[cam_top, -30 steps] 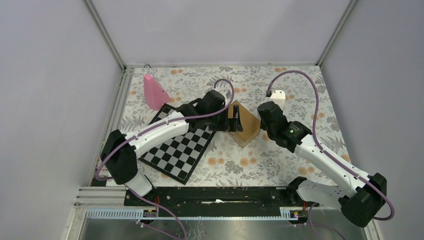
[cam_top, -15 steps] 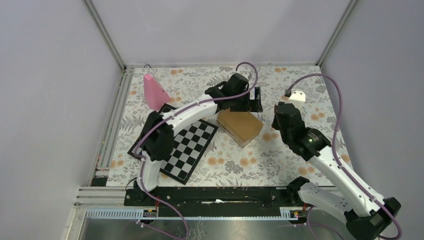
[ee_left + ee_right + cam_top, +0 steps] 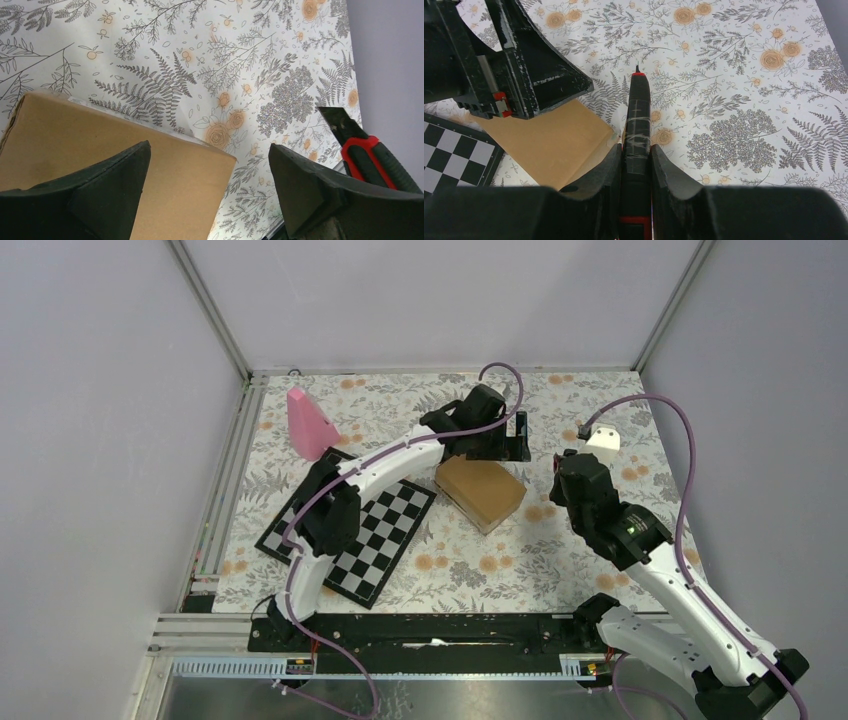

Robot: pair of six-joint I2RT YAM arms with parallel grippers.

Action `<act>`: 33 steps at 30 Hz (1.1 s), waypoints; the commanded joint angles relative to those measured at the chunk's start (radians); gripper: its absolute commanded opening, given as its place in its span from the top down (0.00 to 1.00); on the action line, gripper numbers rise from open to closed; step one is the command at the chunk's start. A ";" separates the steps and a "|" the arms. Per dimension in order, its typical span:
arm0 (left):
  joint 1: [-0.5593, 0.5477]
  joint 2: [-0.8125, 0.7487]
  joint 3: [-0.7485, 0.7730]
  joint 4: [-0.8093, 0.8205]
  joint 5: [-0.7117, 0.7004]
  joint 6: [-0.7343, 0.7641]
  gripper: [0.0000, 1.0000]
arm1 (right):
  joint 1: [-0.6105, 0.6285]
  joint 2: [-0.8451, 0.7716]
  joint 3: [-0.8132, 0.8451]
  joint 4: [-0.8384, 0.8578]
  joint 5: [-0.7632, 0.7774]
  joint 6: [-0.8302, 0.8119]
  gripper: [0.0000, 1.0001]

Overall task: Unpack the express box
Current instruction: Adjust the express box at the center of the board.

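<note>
The express box (image 3: 481,493) is a plain brown carton lying flat on the flowered cloth, right of the chessboard. My left gripper (image 3: 508,445) hangs open just beyond the box's far edge; in the left wrist view the box (image 3: 100,150) fills the lower left between the wide-apart fingers (image 3: 105,195). My right gripper (image 3: 566,466) is to the right of the box, shut on a black-and-red utility knife (image 3: 637,115) whose blade tip points away over the cloth. The same knife (image 3: 367,155) shows at the right edge of the left wrist view. The box's corner (image 3: 549,140) lies left of the knife.
A black-and-white chessboard (image 3: 350,535) lies left of the box, almost touching it. A pink cone-like object (image 3: 310,425) stands at the back left. Grey walls close in the cloth on three sides, and the arms' base rail (image 3: 430,632) runs along the near edge.
The left gripper has left the top of the box and moved to its far side. The right gripper with the knife has drawn back to the right. The box has not shifted.
</note>
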 commanded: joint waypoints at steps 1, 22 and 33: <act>-0.002 0.033 0.040 0.011 -0.003 -0.014 0.04 | -0.004 0.002 0.009 0.015 0.034 0.010 1.00; 0.000 0.241 0.194 -0.058 -0.070 -0.112 0.03 | -0.004 0.009 0.047 -0.014 0.032 -0.004 1.00; 0.023 0.304 0.232 -0.035 -0.067 -0.118 0.03 | -0.004 0.026 0.026 -0.002 0.024 -0.006 1.00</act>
